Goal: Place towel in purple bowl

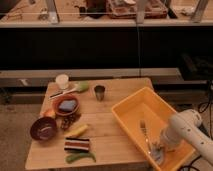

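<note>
The purple bowl (pixel 43 128) sits empty near the table's left front corner. A folded dark cloth with a light stripe (pixel 77 145), which may be the towel, lies flat on the table to the right of the bowl and in front of it. My gripper (pixel 156 149) is far to the right, reaching down into the near corner of the yellow bin (pixel 131 107). A greyish item lies at its tip. My white arm (pixel 182 129) comes in from the lower right.
A fork (pixel 144 131) lies in the bin. On the table are a red bowl holding a blue sponge (pixel 66 105), a white cup (pixel 62 80), a metal cup (pixel 99 92), a green-headed spatula (pixel 82 86), a banana (pixel 77 131) and a green vegetable (pixel 80 157).
</note>
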Robot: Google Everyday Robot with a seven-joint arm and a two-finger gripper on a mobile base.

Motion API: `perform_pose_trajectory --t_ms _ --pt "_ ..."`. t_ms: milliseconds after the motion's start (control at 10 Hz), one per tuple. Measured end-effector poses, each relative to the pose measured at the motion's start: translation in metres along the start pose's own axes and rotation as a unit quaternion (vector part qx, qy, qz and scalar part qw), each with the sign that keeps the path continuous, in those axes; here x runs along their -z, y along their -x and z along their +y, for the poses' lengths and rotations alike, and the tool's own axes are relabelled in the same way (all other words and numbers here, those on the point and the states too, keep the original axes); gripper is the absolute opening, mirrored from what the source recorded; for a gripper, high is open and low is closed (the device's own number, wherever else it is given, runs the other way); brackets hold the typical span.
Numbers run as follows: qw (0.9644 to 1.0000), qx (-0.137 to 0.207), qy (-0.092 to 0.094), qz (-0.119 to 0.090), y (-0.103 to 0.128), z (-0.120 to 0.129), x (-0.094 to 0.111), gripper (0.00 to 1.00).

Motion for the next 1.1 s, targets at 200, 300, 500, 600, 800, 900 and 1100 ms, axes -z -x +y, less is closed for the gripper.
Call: perform_pose_trajectory --t_ms 200,300,500,600,800,900,1100 --pt "0.9998 -0.009 0.014 0.015 -0.006 0.005 0.023 0.0" --pt "0.9995 -0.012 0.02 0.021 -0.008 0.008 0.039 0.0" --pt "0.9985 -0.018 0.033 0.04 -0.014 0.017 0.086 0.0" --pt "0.9979 -0.018 0.039 0.048 -0.017 0.021 0.103 0.0" --pt "0.9957 -0.017 0.051 0.075 -0.032 0.029 0.151 0.0" --pt "0.9947 -0.01 0.053 0.087 -0.04 0.025 0.174 0.0" --pt "0.9931 0.018 0.047 0.106 -0.051 0.002 0.211 0.0"
